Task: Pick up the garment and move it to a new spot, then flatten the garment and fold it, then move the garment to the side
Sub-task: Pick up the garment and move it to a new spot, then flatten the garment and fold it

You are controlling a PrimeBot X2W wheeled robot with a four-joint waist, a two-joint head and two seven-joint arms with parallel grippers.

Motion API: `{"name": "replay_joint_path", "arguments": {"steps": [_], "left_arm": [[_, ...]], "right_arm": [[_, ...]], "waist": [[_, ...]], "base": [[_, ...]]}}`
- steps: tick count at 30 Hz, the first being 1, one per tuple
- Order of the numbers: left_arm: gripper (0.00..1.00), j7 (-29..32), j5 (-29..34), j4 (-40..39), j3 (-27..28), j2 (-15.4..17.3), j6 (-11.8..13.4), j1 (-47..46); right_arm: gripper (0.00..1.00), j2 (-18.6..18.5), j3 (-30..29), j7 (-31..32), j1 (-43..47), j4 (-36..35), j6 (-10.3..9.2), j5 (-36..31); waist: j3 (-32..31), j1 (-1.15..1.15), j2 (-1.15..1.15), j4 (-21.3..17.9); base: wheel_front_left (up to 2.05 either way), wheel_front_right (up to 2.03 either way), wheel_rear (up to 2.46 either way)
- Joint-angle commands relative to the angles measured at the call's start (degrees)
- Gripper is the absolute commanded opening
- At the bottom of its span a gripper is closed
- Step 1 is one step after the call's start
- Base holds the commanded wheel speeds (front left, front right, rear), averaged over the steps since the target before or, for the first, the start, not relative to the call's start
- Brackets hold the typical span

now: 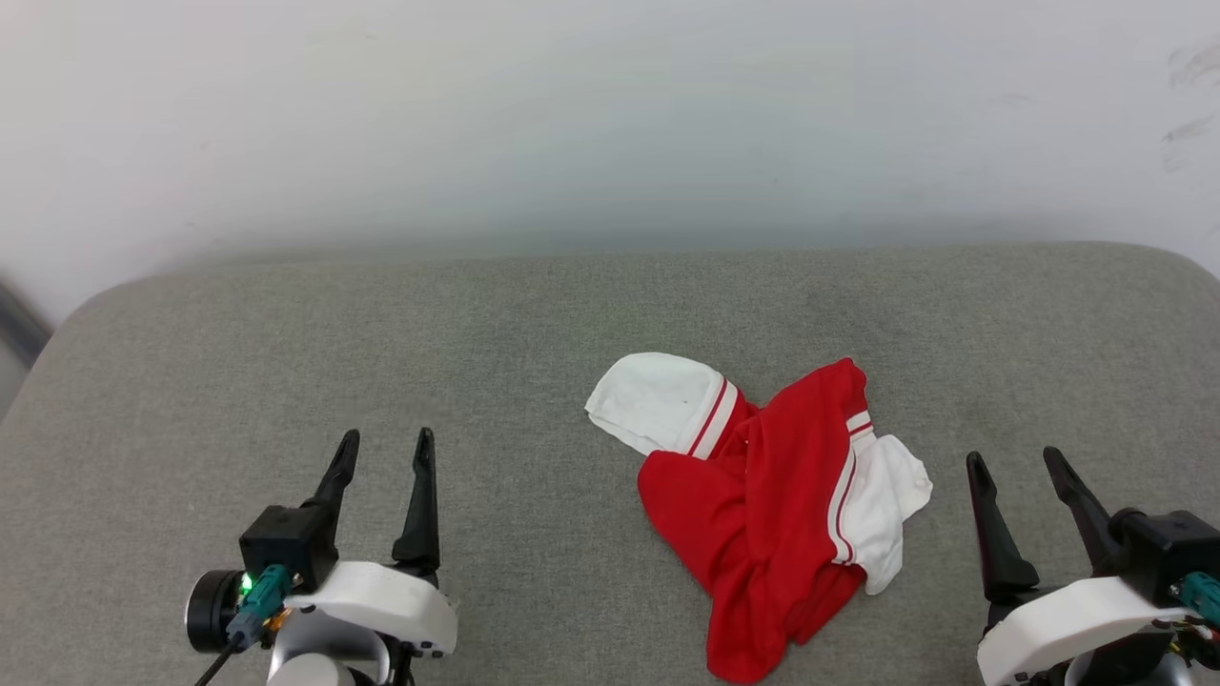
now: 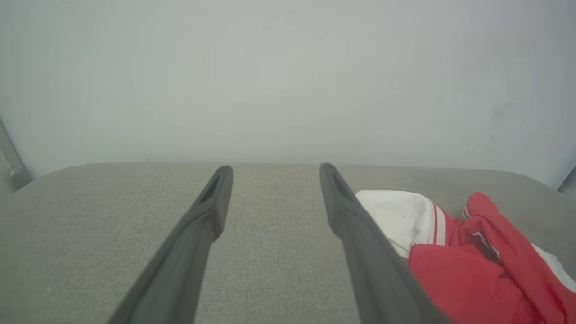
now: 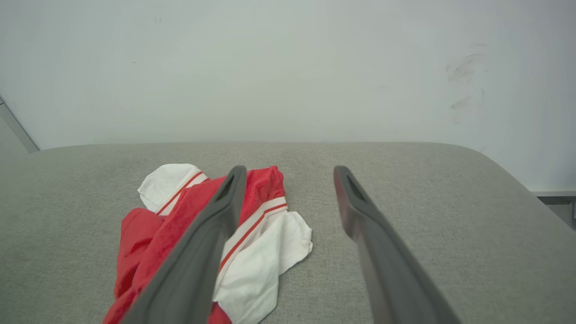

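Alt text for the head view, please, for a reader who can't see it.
A crumpled red garment with white, stripe-trimmed sleeves lies on a grey fabric surface, right of centre. The left gripper at lower left and the right gripper at lower right both stand open and empty, apart from the cloth. A pale wall runs behind.

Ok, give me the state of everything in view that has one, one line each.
red jersey: crumpled in a heap, unfolded, lying on the grey padded surface, held by neither gripper.
left gripper: open, empty, well clear of the jersey.
right gripper: open, empty, beside the jersey but apart from it.
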Motion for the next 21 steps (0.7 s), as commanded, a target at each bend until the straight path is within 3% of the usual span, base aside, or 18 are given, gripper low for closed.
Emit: {"name": "replay_joint_path", "arguments": {"steps": [1, 15, 21], "left_arm": [[1.0, 0.19, -0.39, -0.6, 0.33, 0.26, 0.39, 1.23], [1.0, 0.16, -0.01, -3.4, 0.41, 1.14, 1.57, 2.19], [1.0, -0.07, 0.75, -5.62, -0.04, 0.5, 1.68, 0.67]], "right_arm": [[1.0, 0.11, 0.08, 0.39, 0.87, -0.61, -0.02, -0.25], [1.0, 0.11, -1.1, 2.72, 1.02, -0.22, -0.02, 0.18], [1.0, -1.4, -6.27, 12.39, -1.21, 2.19, -0.02, 4.68]], "waist": [[-0.01, 0.0, 0.0, -0.19], [0.38, 0.0, 0.0, -0.53], [3.15, 0.0, 0.0, 1.33]], "base": [[0.0, 0.0, 0.0], [0.0, 0.0, 0.0], [0.0, 0.0, 0.0]]}}
